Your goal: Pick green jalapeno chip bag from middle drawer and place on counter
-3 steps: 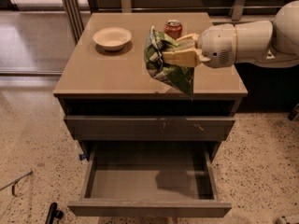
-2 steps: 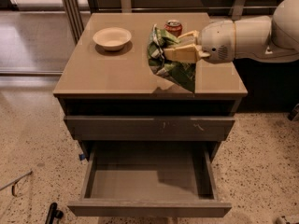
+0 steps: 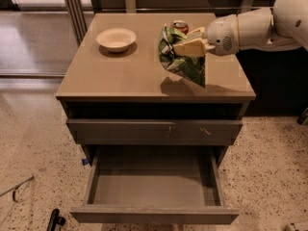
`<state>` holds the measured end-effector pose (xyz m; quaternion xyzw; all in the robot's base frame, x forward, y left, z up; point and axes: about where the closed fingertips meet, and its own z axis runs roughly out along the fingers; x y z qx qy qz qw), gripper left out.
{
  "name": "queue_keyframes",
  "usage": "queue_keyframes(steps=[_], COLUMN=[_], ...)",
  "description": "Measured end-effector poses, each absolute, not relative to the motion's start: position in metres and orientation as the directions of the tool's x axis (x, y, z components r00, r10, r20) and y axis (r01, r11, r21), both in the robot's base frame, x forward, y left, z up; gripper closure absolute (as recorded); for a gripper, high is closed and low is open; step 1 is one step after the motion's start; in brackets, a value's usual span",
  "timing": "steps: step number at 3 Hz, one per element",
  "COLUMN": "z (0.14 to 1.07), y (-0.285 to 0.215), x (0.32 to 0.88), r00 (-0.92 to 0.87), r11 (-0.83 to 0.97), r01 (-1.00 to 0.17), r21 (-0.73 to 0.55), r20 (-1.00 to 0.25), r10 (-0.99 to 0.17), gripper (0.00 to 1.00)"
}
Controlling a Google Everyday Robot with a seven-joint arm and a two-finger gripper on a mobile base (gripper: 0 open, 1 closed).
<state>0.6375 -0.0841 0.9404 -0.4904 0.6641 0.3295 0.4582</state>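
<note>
Clearly, our gripper [image 3: 179, 40] pinched the green jalapeno chip bag [image 3: 186, 65] between its 2 fingers [image 3: 190, 47], over the counter [image 3: 120, 73]. Well below it, we saw the middle drawer [image 3: 154, 214] open.

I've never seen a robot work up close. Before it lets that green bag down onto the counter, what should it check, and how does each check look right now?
1. Gripper shut on the green jalapeno chip bag: ok.
2. Bag hangs over the counter, inside its edges: ok.
3. Spot beneath the bag is bare, showing only the bag's shadow: ok.
4. Bowl sits well off to the side of the bag: ok.
5. Gap between the bag and the soda can just behind it: cannot tell.
6. Middle drawer has nothing left inside: ok. It stands pulled out.
</note>
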Motion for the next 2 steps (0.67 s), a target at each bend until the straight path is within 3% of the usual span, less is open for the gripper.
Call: queue_keyframes(steps=[2], z=[0.914], y=[-0.087], x=[0.68], r00=[-0.165], r11=[0.288], r01=[-0.957], r21=[0.038], r20=[-0.887], r10=[-0.432], gripper=[1.0])
